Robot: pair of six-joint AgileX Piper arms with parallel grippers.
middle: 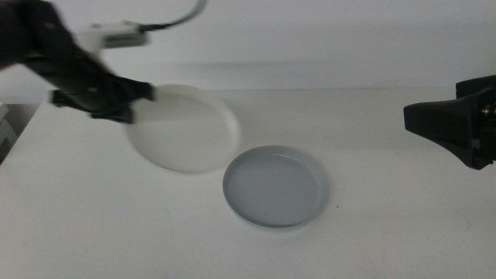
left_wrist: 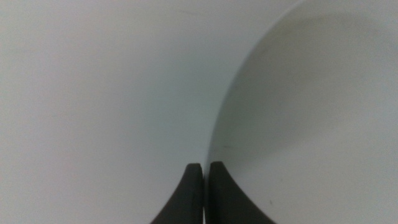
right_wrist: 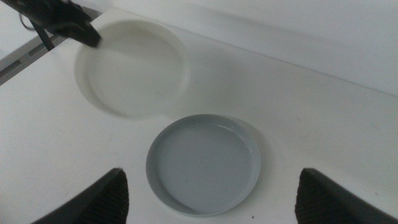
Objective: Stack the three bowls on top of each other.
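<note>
White table point(middle: 403, 225); left tool point(middle: 143, 97) grips white bowl point(middle: 186, 132).

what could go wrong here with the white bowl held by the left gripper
The left gripper pinches only the rim of the white bowl, which looks lifted and blurred, so it could tilt or slip out. The grey bowl already sits nested in the mint green bowl; an off-centre drop could land on its rim. The right gripper waits open at the table's right side.
</note>
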